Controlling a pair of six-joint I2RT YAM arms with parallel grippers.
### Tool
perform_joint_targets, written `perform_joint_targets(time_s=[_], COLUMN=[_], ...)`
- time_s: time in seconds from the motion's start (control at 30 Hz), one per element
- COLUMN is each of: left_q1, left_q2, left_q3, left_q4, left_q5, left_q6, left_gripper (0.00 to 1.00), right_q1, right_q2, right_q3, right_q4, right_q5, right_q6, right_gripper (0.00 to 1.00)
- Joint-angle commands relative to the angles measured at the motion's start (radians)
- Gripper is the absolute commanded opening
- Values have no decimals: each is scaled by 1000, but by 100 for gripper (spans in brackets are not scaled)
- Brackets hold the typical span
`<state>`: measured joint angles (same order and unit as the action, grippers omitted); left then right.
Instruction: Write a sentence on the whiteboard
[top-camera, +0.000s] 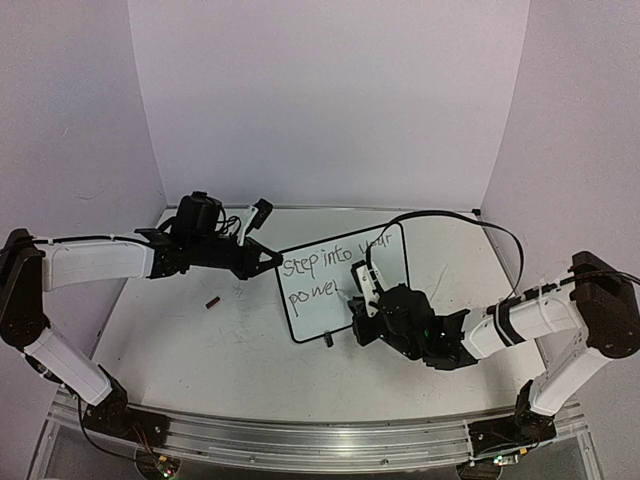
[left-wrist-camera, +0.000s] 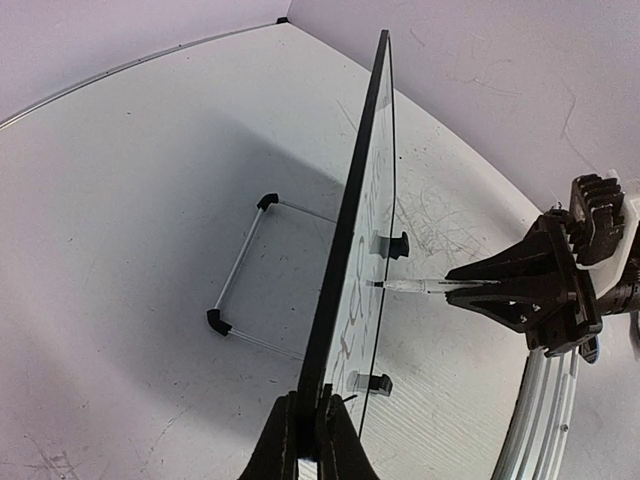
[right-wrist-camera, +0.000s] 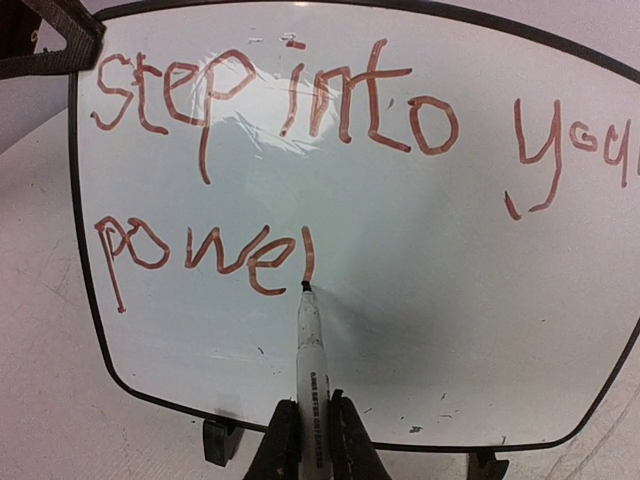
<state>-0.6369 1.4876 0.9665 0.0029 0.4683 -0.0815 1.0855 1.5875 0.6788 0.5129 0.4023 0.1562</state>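
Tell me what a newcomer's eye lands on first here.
The whiteboard stands propped up mid-table, with the handwritten sentence reading "step into your powe" plus one stroke. The right gripper holds a marker with its tip at the foot of that stroke, while the left gripper clamps the board's side edge.

We read the sentence (right-wrist-camera: 270, 110) on the whiteboard (right-wrist-camera: 430, 340): "step into your" along the top, "powe" plus one stroke beneath. Print on the marker (right-wrist-camera: 311, 375) is too small to read.
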Motion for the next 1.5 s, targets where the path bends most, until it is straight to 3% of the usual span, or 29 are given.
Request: perform_joint_targets(time_s=[0.0, 1.47], left_q1=[-6, -10], left_q2=[-26, -22], left_q3=[-14, -13], left_q4=[-37, -41], left_q5=[-68, -66], left_q6=[72, 74], left_gripper=[0, 0], right_q1=[-3, 0], right_q2=[8, -5], right_q3=[5, 53], right_q4=[-41, 35], right_q5=[10, 70], right_q6=[16, -57], right_gripper=[0, 0])
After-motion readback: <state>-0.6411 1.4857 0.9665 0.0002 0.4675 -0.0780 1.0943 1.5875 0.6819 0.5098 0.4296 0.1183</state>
